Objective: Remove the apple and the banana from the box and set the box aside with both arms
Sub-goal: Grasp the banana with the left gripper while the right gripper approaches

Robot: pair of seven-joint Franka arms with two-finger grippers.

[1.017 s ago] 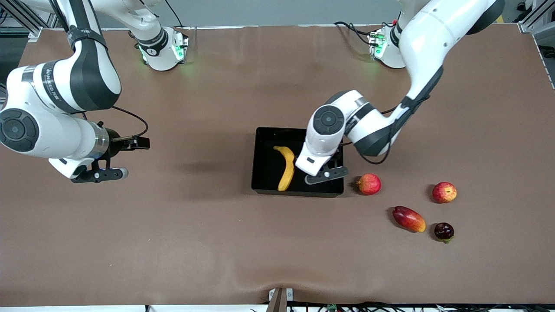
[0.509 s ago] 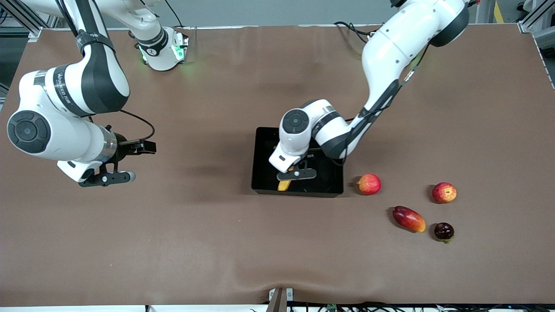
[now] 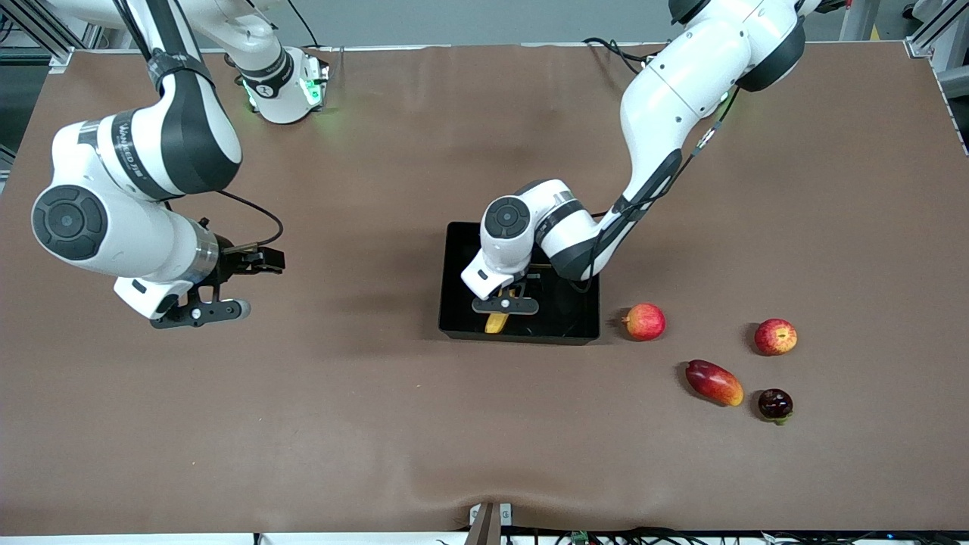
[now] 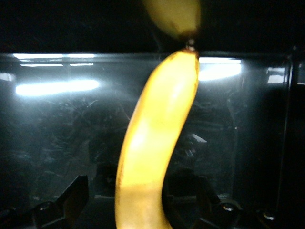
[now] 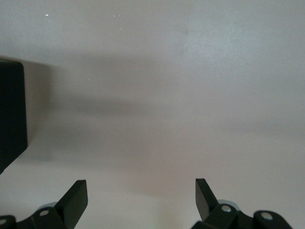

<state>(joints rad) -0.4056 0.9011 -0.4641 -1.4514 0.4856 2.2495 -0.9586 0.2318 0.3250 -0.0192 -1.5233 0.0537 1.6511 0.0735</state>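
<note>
Both pincers spread wide — left pincer (image 3: pixel 506 304) straddling banana (image 4: pixel 155 143) inside box (image 3: pixel 454 291), right pincer (image 5: pixel 141 198) over bare table, empty

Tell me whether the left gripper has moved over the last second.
Yes. The left gripper shifted along the box toward the right arm's end, now over the banana.

Robotics lab: 2 arms, alu-frame rig (image 3: pixel 933 34).

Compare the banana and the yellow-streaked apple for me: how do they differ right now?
The banana is long, curved and yellow; the apple is round and red. The banana lies in the black tray, under the open left gripper; the apple sits on the bare table toward the left arm's end. Neither is gripped.
</note>
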